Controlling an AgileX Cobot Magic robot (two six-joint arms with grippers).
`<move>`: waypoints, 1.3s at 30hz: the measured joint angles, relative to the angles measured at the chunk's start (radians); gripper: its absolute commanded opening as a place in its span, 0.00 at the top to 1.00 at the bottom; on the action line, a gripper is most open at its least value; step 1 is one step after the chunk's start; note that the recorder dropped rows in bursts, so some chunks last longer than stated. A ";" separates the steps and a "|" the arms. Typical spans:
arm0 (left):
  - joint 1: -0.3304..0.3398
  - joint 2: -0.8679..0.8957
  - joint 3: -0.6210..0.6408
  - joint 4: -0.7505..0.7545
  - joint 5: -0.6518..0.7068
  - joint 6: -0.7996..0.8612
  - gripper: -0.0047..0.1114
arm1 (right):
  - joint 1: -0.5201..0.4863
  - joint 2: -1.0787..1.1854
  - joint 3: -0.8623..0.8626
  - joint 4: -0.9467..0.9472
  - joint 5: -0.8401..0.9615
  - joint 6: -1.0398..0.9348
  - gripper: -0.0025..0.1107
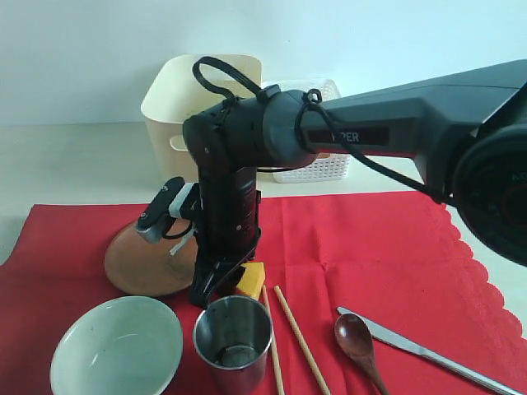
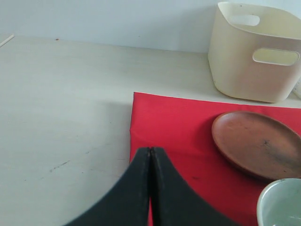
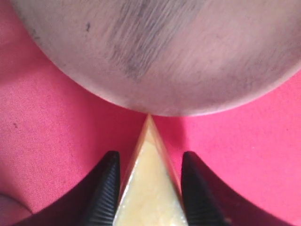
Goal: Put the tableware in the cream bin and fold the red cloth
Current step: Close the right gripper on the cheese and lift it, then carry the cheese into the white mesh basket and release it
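**Mara:** What did the left side show?

**Ivo:** The left gripper (image 2: 150, 155) hung over the border where the red cloth (image 2: 174, 122) met the pale table (image 2: 61, 117). Its jaws were pressed together with nothing between them. I judged it was parked clear while the other arm worked.

**Mara:** And the tableware?

**Ivo:** All of it lay on the cloth and none was in the cream bin (image 1: 177, 107). The bin stood behind the cloth, with a white lattice basket (image 1: 317, 164) just beside it. From the left came the bowl (image 1: 115, 346) in front and the wooden plate (image 1: 148, 259) behind it. Then came the steel cup (image 1: 233, 339), two chopsticks (image 1: 300, 341), the spoon (image 1: 356, 337) and the knife (image 1: 428, 354).

**Mara:** Where was the right gripper?

**Ivo:** The right gripper (image 3: 150, 157) stretched across the middle and pointed down between plate and cup. Its jaws stood apart astride a cheese wedge (image 3: 150, 202), close to both its sides. Whether they pinched it, I couldn't tell. The wedge's tip touched the plate's rim.

**Mara:** Why the cheese?

**Ivo:** It wasn't tableware. My guess was that it crowded the plate and needed shifting first. Folding had to wait, since everything rested on the cloth.
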 measured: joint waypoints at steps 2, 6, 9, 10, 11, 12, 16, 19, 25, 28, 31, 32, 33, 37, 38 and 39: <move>0.000 0.000 0.000 0.000 0.000 0.000 0.96 | 0.000 0.000 -0.005 -0.007 0.000 0.018 0.98; 0.000 0.000 0.000 0.000 0.000 0.000 0.96 | 0.000 -0.015 -0.009 -0.059 -0.003 0.058 0.98; 0.000 0.000 0.000 0.000 0.000 0.000 0.96 | 0.000 -0.055 -0.009 -0.066 -0.006 0.064 0.98; 0.000 0.000 0.000 0.000 0.000 0.000 0.96 | 0.000 -0.074 -0.009 -0.066 -0.007 0.066 0.98; 0.000 0.000 0.000 0.000 0.000 0.000 0.96 | 0.000 -0.091 -0.009 -0.066 -0.009 0.066 0.98; 0.000 0.000 0.000 0.000 0.000 0.000 0.96 | 0.000 -0.116 -0.009 -0.066 -0.011 0.066 0.98; 0.000 0.000 0.000 0.000 0.000 0.000 0.96 | 0.000 -0.188 -0.010 -0.068 -0.024 0.068 0.98; 0.000 0.000 0.000 0.000 0.000 0.000 0.96 | -0.006 -0.240 -0.010 -0.068 -0.047 0.070 0.98; 0.000 0.000 0.000 0.000 0.000 0.000 0.96 | -0.092 -0.316 -0.010 -0.028 -0.138 0.084 0.98; 0.000 0.000 0.000 0.000 0.000 0.000 0.96 | -0.157 -0.325 -0.010 0.012 -0.202 0.084 0.98; 0.000 0.000 0.000 0.000 0.000 0.000 0.96 | -0.222 -0.325 -0.010 0.046 -0.276 0.085 0.98; 0.000 0.000 0.000 0.000 0.000 0.000 0.96 | -0.244 -0.325 -0.010 0.057 -0.303 0.085 0.98; 0.000 0.000 0.000 0.000 0.000 0.000 0.96 | -0.266 -0.325 -0.010 0.061 -0.334 0.087 0.98; 0.000 0.000 0.000 0.000 0.000 0.000 0.96 | -0.347 -0.297 -0.011 0.070 -0.458 0.097 0.98; 0.000 0.000 0.000 0.000 0.000 0.000 0.96 | -0.361 -0.285 -0.013 0.070 -0.483 0.100 0.98; 0.000 0.000 0.000 0.000 0.000 0.000 0.96 | -0.378 -0.268 -0.015 0.072 -0.514 0.102 0.98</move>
